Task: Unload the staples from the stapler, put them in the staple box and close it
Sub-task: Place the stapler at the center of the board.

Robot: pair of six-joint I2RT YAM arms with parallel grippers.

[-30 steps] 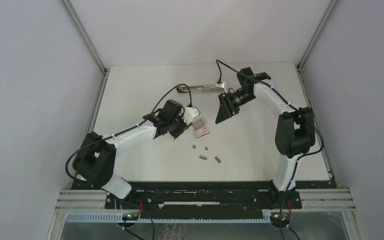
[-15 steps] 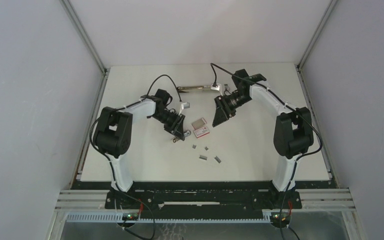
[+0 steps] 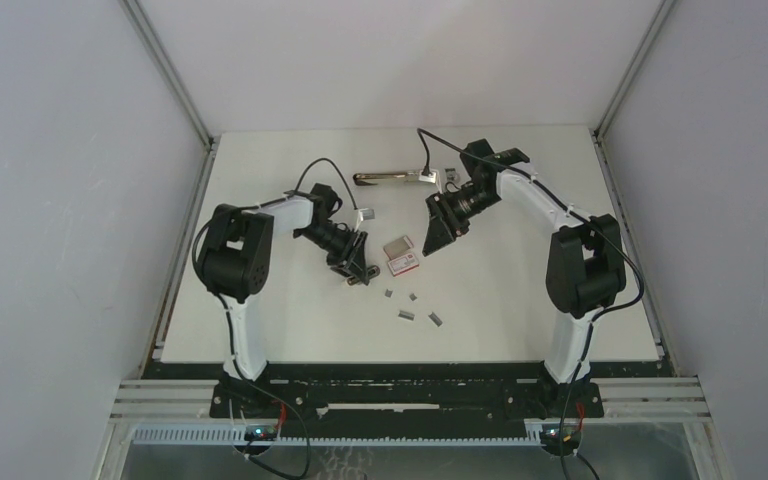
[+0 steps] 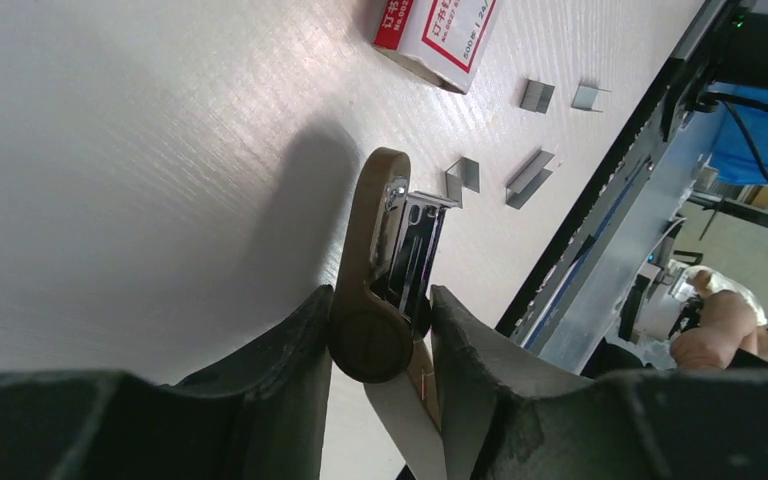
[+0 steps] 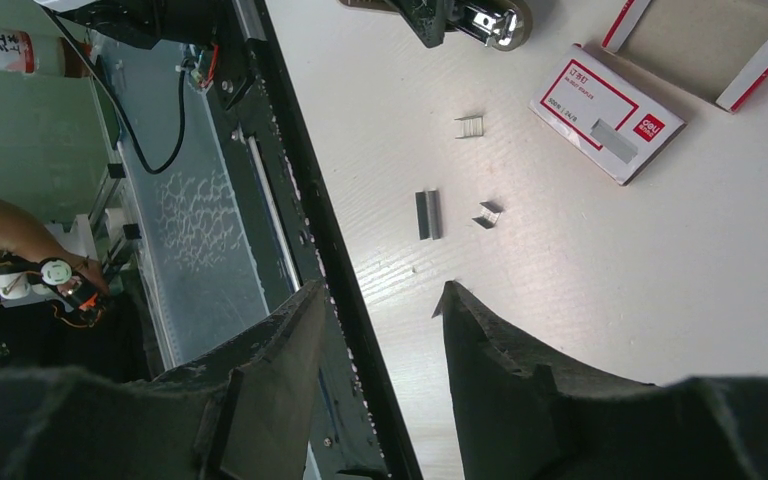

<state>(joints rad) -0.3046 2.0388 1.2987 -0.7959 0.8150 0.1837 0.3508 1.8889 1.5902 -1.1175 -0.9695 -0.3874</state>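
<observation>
My left gripper (image 4: 380,300) is part open around a small brown stapler (image 4: 370,290), held low over the table with its metal magazine (image 4: 415,250) swung open. Several short grey staples (image 3: 406,316) lie loose on the white table in front of it. In the left wrist view, staples (image 4: 528,178) lie just past the stapler's nose. My right gripper (image 3: 438,228) hovers open and empty over the middle of the table, right of the left gripper. Its wrist view takes in the loose staples (image 5: 428,214) and the held stapler (image 5: 480,18).
A red-and-white little box (image 3: 401,256) lies between the two grippers, with its open sleeve (image 5: 705,40) beside it. A second, longer stapler (image 3: 390,177) lies opened out at the back. The table's front edge (image 5: 305,200) runs well away from the right fingers.
The left arm has turned its wrist and tipped its gripper down toward the table, still holding the stapler. The right gripper has drifted slightly left.
</observation>
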